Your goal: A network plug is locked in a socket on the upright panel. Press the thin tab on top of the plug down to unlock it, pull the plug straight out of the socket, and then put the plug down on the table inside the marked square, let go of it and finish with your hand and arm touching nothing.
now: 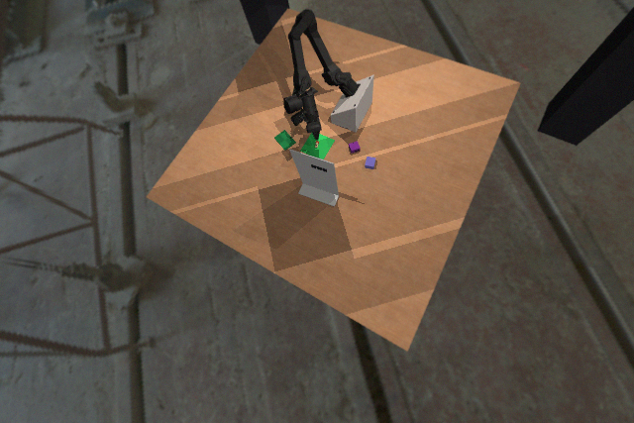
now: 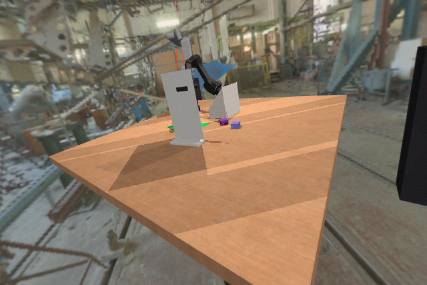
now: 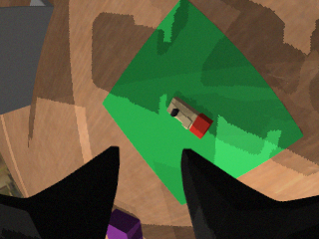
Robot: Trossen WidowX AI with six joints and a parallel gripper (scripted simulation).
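The beige plug (image 3: pixel 184 114) (image 1: pixel 316 143) with a red end lies inside the green marked square (image 3: pixel 234 75) (image 1: pixel 326 141) (image 2: pixel 205 125). My gripper (image 3: pixel 151 155) (image 1: pixel 316 135) is partly open with nothing between its fingers, and the wrist view shows it apart from the plug, above the square's edge. The upright grey panel (image 1: pixel 313 180) (image 2: pixel 184 113) (image 3: pixel 22 60) stands beside the square, with dark socket openings near its top. In the exterior view the panel hides the plug and fingertips.
A purple cube (image 1: pixel 354 147) (image 2: pixel 223 121) (image 3: pixel 124 226) and a blue-violet cube (image 1: pixel 369 162) (image 2: pixel 235 125) lie to one side of the square. A dark green block (image 1: pixel 284 140) lies on its other side. A grey wedge-shaped box (image 1: pixel 353 108) (image 2: pixel 229 102) stands farther back, near another dark arm segment.
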